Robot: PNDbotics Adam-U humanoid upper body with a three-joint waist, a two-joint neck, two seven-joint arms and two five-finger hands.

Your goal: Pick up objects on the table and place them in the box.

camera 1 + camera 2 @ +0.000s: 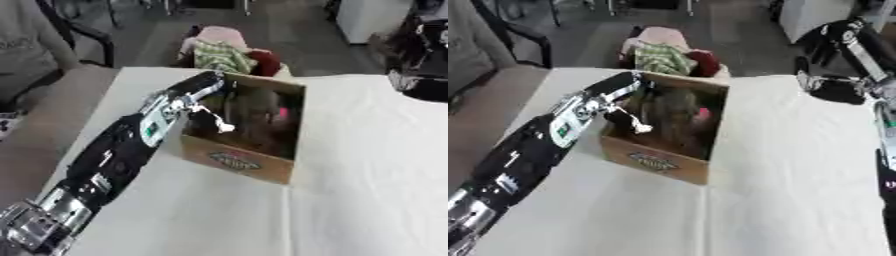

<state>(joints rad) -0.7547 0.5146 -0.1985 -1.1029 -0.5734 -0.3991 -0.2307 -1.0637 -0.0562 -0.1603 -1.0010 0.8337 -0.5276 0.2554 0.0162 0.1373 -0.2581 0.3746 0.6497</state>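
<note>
An open cardboard box (254, 162) with an oval logo on its front stands on the white table, left of the middle. Inside it lies a brownish-green soft mass (249, 112) with a bit of pink (283, 114) beside it. My left arm reaches up from the lower left corner, and my left hand (199, 86) is over the box's left rim, dipping into the box. Its fingers blend with the contents, and a small white piece (225, 128) shows below them. My right hand (831, 85) hangs dark at the table's far right edge, away from the box.
Behind the box, past the table's far edge, sits a heap of pink, green-striped and red fabric things (226, 52). White cloth (367, 175) covers the table to the right and front of the box. A brown surface (44, 115) borders the table's left.
</note>
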